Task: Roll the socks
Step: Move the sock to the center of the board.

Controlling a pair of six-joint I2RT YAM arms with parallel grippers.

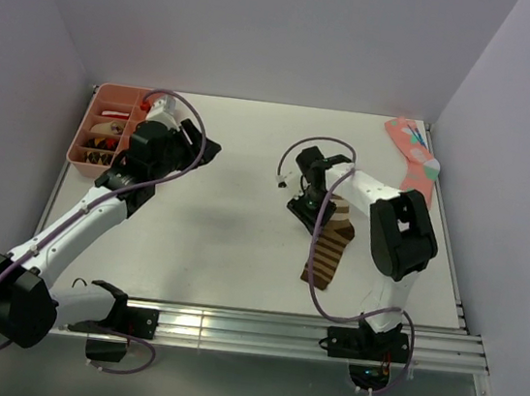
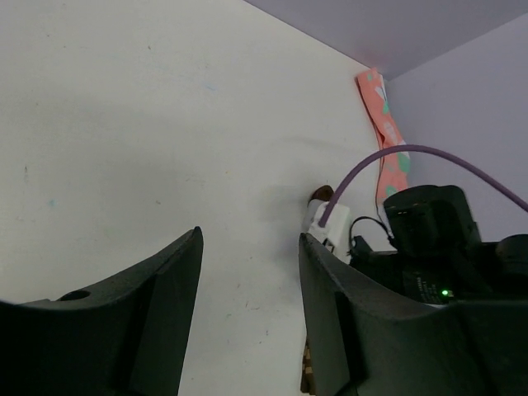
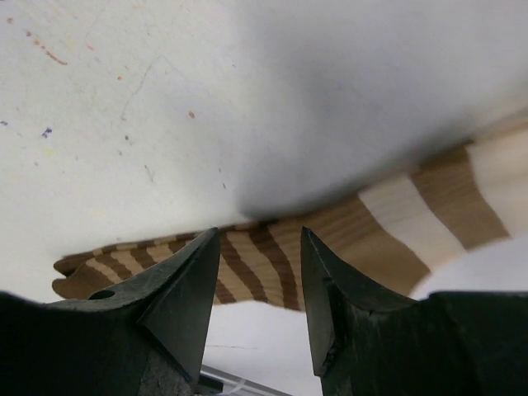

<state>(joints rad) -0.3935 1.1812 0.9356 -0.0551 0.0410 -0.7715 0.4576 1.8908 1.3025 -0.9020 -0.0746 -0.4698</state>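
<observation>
A long brown-and-tan striped sock (image 1: 330,249) lies flat on the white table in front of the right arm. In the right wrist view the sock (image 3: 346,239) stretches across the frame. My right gripper (image 3: 260,235) stands open just over its narrow-striped part, with nothing between the fingers. In the top view the right gripper (image 1: 305,207) is at the sock's far end. My left gripper (image 1: 209,149) hovers open over bare table at the left, well away from the sock. The left wrist view shows the left gripper (image 2: 250,235) holding nothing, with only slivers of the sock (image 2: 307,375) in sight.
A pink sock with coloured dots (image 1: 413,155) lies at the far right corner, also in the left wrist view (image 2: 384,124). A pink tray (image 1: 86,155) of small items sits at the far left by the left arm. Walls close in three sides; a metal rail (image 1: 257,332) runs along the near edge.
</observation>
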